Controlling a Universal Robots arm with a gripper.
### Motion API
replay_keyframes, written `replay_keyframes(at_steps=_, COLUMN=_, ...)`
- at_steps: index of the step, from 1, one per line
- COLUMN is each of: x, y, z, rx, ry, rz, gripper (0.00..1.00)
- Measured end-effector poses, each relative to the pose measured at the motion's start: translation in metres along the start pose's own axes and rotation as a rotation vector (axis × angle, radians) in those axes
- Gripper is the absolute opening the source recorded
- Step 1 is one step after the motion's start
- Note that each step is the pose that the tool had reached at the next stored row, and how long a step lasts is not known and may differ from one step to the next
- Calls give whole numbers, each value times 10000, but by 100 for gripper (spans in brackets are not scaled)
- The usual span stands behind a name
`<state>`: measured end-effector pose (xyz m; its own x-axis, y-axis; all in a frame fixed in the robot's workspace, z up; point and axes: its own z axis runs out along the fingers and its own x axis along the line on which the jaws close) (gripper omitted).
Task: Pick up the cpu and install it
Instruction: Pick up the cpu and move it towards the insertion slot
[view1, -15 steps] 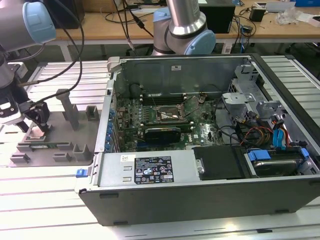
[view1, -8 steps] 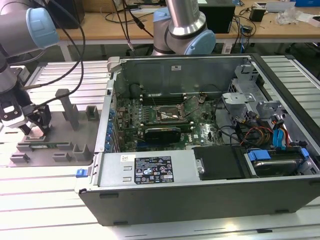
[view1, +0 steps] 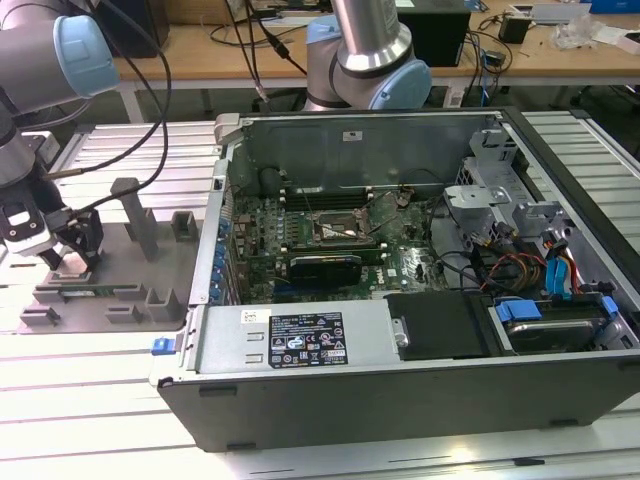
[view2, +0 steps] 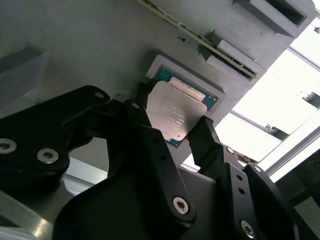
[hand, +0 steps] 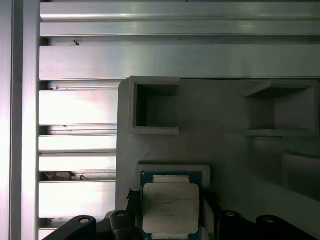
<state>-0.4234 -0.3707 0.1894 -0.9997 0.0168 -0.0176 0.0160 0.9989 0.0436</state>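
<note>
The gripper (view2: 172, 131) is gripping the cpu (view2: 175, 116), its fingers (view2: 145, 125) narrowed to the chip's width and pressing on opposite edges. The chip is sitting at a square pocket of the gray tray (view1: 160, 285), at the exterior view's left. The open computer case (view1: 300, 345) is lying well apart to the right.

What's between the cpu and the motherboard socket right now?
The side wall of the computer case rises between them: the cpu lies in the gray fixture at the gripper, on the exterior view's left, and the socket is inside the case. The case is open above.
</note>
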Motion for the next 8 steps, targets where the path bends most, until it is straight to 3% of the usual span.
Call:
replay_keyframes(at_steps=2, x=0, y=0, z=0, rx=0, ry=0, rz=0, gripper=54)
replay_keyframes(at_steps=8, x=-2, y=2, z=-24, rx=-3, ry=-6, rz=-1, gripper=54)
